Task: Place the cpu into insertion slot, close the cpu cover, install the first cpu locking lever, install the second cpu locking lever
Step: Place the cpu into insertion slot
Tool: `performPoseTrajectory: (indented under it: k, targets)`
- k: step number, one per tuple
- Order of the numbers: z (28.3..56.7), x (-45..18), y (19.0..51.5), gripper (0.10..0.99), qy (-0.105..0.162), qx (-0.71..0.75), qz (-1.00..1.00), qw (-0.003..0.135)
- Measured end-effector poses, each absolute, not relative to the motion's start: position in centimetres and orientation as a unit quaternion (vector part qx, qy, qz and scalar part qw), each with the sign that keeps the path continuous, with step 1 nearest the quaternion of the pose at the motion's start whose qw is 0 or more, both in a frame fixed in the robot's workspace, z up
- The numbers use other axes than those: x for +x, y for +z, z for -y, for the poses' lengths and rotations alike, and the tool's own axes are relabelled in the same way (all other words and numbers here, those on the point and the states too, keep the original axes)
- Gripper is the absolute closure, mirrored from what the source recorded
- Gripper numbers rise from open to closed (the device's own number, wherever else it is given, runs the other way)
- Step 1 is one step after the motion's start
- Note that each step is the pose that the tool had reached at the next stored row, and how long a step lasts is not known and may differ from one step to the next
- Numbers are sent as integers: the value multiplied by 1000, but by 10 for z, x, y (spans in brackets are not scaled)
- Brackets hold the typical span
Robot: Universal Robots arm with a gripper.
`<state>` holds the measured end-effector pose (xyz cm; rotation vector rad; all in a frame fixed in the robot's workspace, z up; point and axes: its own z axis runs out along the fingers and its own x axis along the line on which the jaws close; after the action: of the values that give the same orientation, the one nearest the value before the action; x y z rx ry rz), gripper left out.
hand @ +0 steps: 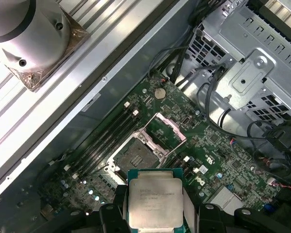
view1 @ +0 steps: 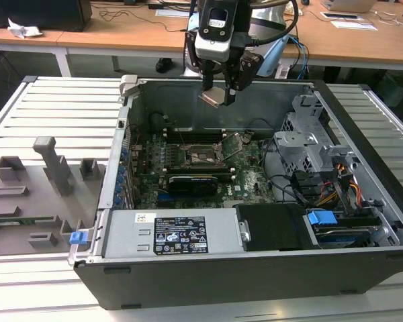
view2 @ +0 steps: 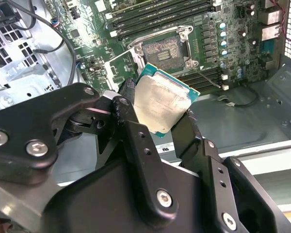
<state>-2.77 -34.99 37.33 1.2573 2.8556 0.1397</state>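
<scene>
My gripper hangs high over the open computer case, shut on the cpu, a flat square chip with a silvery-beige top and green edge. The cpu sits tilted between the black fingers in the second wrist view, and the cpu also lies between them in the first wrist view. Well below on the green motherboard lies the insertion slot, bare, with a silvery metal frame. Its cpu cover is swung open beside it.
The case rests on a slatted table. A long black card lies just in front of the socket. A metal drive cage with cables fills the exterior view's right. Grey fixtures stand at its left.
</scene>
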Motion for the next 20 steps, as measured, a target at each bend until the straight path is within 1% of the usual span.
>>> performPoseTrajectory:
  k: [20]
  targets:
    - [350,-28,373,545,44,437,-898,11]
